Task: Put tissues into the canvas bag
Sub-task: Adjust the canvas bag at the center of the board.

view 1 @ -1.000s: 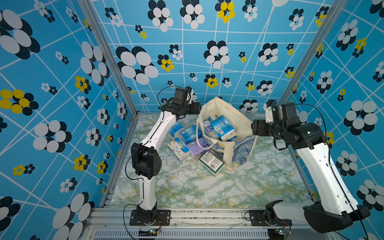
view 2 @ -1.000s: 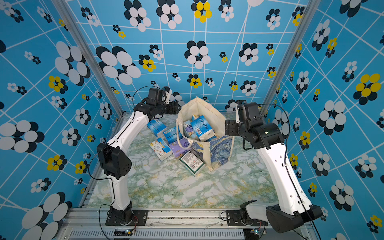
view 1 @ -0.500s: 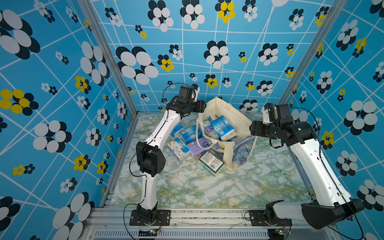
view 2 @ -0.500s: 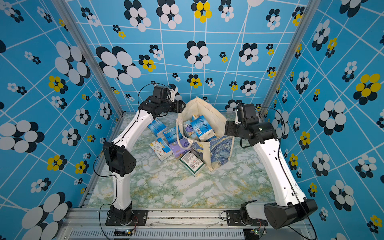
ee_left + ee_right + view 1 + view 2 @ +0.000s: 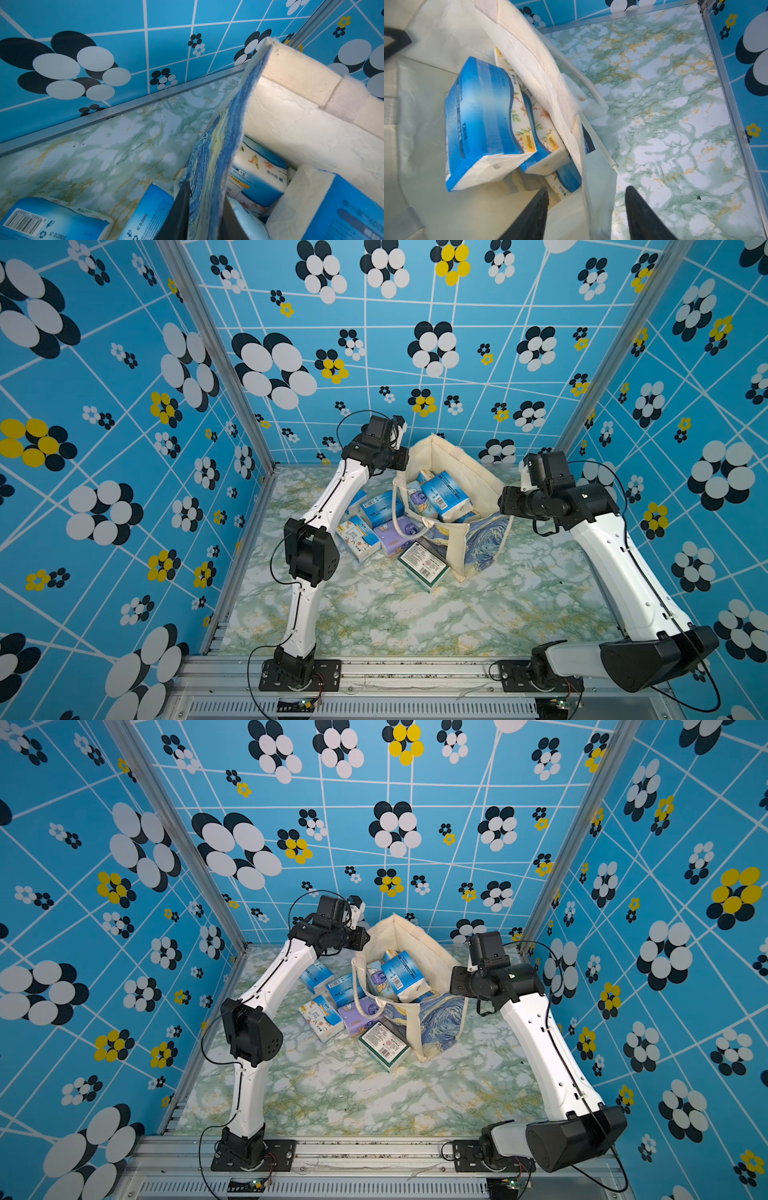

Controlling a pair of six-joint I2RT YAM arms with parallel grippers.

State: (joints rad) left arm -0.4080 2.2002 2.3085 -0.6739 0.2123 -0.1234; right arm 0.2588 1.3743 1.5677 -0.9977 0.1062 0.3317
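The canvas bag point(image 5: 486, 539) point(image 5: 440, 1019) stands open-mouthed at the back middle of the table, with several tissues inside, a blue pack point(image 5: 444, 495) point(image 5: 479, 124) on top. More tissues lie beside it: a blue pack point(image 5: 380, 508), a white-orange one point(image 5: 357, 537), a lilac one point(image 5: 392, 533) and a green-white one point(image 5: 423, 566). My left gripper point(image 5: 405, 456) point(image 5: 205, 199) is shut on the bag's left wall point(image 5: 220, 145) near the rim. Open, my right gripper point(image 5: 500, 502) point(image 5: 586, 193) straddles the bag's right wall point(image 5: 529, 52), one finger inside, one outside.
Blue patterned walls close in the marble table point(image 5: 395, 614) on three sides, the back wall just behind the bag. Two blue packs point(image 5: 149, 214) point(image 5: 41, 220) lie under my left arm. A loop handle point(image 5: 583, 83) hangs outside the bag's right wall.
My left gripper moved right to the bag and shut on its wall. My right gripper came in over the bag's right wall and its jaws narrowed.
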